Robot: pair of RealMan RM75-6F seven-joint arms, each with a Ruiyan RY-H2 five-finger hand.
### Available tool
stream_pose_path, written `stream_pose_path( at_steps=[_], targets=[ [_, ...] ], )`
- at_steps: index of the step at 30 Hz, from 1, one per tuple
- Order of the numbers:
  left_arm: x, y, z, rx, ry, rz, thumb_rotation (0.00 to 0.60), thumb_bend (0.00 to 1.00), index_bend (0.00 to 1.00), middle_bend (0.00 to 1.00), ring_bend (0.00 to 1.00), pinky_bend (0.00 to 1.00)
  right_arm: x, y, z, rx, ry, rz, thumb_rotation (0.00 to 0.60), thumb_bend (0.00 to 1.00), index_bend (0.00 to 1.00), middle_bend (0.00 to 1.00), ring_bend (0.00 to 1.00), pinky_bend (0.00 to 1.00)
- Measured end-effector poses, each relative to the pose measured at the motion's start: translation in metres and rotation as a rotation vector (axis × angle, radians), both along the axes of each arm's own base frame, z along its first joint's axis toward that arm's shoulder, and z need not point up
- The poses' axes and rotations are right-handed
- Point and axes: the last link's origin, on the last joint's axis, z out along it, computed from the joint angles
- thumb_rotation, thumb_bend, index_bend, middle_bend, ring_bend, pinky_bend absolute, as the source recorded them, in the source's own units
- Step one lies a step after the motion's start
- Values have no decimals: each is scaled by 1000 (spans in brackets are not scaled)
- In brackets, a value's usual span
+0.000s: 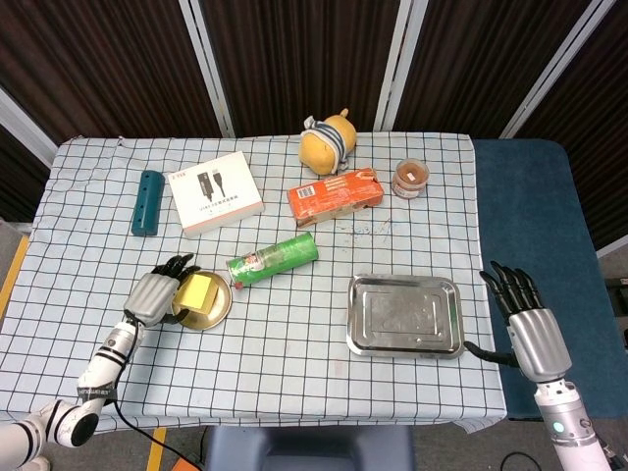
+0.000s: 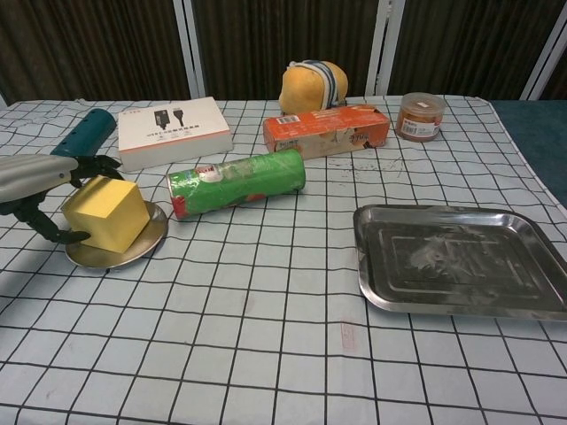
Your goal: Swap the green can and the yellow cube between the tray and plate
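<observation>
One checked cloth (image 1: 294,324) w/ dark curtains (image 1: 294,59) behind.

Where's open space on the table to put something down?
The tray is bare inside. Open cloth lies between the plate and the tray, and along the near edge. It is crowded at the back around the white box, orange box and green can.

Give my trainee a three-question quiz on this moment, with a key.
1. True or false: the green can lies on its side on the cloth, outside the tray.
2. Which hand is at the yellow cube? A left, B right.
3. Fill in: the cube sits on the ____.
Key: 1 true. 2 A: the left hand has its fingers around the cube. 3 plate.
</observation>
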Motion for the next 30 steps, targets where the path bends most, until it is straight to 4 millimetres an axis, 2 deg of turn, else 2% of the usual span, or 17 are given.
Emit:
stream_pose_path(
  at_steps=[2, 6, 13, 20, 25, 30],
  targets=[
    [0, 0, 0, 4, 1, -1, 600, 303, 299, 93, 27, 255, 0, 0, 0, -1, -5, -1, 600, 76, 0, 0, 0, 0],
    [0, 1, 0, 24, -9, -9, 600, 321, 431, 264, 174, 361, 0, -1, 0, -1, -9, -3, 600, 76, 0, 0, 0, 0],
    [2, 1, 3, 54, -53, -30, 600, 433, 553, 450, 354, 569, 0, -1, 0, 0, -16, -5, 600, 76, 0, 0, 0, 0],
    [12, -6, 14, 77, -96, -66, 600, 455, 562, 506, 412, 636, 0, -1, 0, 5, -21, -2, 600, 76, 0, 0, 0, 0],
    [33, -20, 19, 62, -158, -119, 600, 456, 562, 508, 421, 640, 2, 2, -1, 20, -26, 12, 600, 76, 0, 0, 0, 0],
    [60, -34, 15, 24, -193, -184, 600, 455, 561, 505, 420, 639, 4, 6, -1, 33, -30, 26, 600, 76, 0, 0, 0, 0]
  ],
)
